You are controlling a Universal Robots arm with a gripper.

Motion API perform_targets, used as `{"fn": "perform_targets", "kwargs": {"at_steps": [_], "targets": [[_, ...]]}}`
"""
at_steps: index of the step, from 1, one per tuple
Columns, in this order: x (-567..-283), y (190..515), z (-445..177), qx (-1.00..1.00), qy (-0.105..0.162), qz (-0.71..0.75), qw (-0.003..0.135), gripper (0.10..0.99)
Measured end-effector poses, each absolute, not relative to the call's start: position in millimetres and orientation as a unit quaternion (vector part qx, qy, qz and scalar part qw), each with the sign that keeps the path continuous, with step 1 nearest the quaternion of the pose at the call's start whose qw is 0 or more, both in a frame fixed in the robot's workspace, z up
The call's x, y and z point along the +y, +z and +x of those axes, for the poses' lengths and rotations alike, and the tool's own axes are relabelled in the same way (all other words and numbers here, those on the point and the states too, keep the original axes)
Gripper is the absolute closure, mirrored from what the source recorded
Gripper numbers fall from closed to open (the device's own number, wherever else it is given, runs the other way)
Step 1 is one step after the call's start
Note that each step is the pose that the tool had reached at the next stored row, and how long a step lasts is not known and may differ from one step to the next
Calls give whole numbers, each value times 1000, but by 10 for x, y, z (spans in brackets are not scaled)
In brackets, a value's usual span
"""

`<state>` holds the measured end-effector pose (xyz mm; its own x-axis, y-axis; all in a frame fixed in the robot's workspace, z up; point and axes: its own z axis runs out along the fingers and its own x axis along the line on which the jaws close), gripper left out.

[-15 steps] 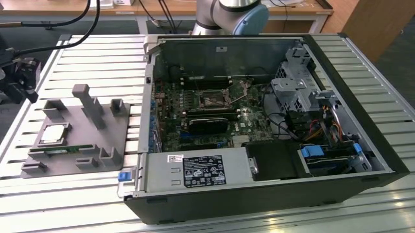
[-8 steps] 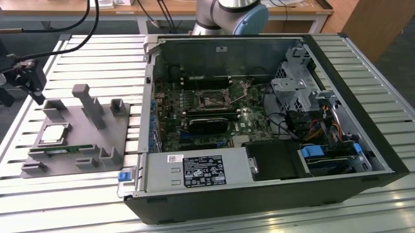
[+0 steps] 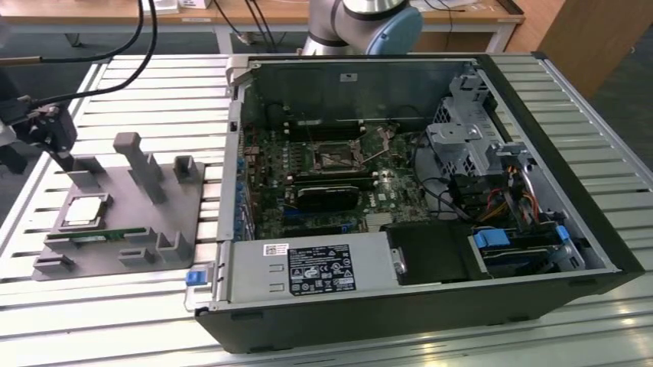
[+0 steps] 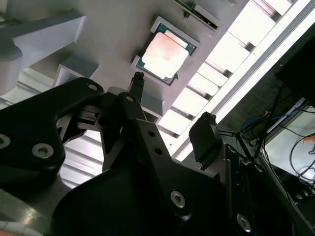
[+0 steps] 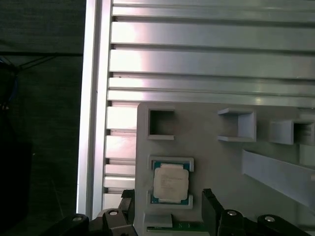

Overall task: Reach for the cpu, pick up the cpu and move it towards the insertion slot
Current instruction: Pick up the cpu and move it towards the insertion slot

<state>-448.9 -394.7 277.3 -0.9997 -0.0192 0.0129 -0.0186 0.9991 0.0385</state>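
Note:
The cpu [image 3: 86, 212] is a small silvery square chip lying flat in a recess of the grey fixture [image 3: 153, 222], at the exterior view's left. Both wrist views show it close by, as the cpu [image 4: 165, 51] and the cpu [image 5: 171, 181]. My gripper [image 3: 45, 128] hangs above the fixture's far left end, a little beyond the chip. It stands open [image 4: 172, 109], with nothing between its black fingers [image 5: 209, 206]. The insertion slot [image 3: 335, 159] is a silvery-framed socket on the green board inside the open computer case.
The open black computer case [image 3: 571, 229] takes up the middle and right of the slatted metal table [image 3: 143, 84]. Grey posts [image 3: 138, 164] rise from the fixture near the chip. A thin green memory stick [image 3: 97, 235] lies just in front of the chip. Cables [image 3: 143, 38] hang at the rear left.

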Motion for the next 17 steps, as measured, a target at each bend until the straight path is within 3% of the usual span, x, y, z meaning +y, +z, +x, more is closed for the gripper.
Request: {"fn": "perform_targets", "kwargs": {"at_steps": [7,9,17], "targets": [[-3949,2666,-4495,-1000,-19,10,7,439],[-3953,2630,-4495,-1000,-19,9,7,365],[-3976,2522,-4491,-1000,-18,9,7,365]]}}
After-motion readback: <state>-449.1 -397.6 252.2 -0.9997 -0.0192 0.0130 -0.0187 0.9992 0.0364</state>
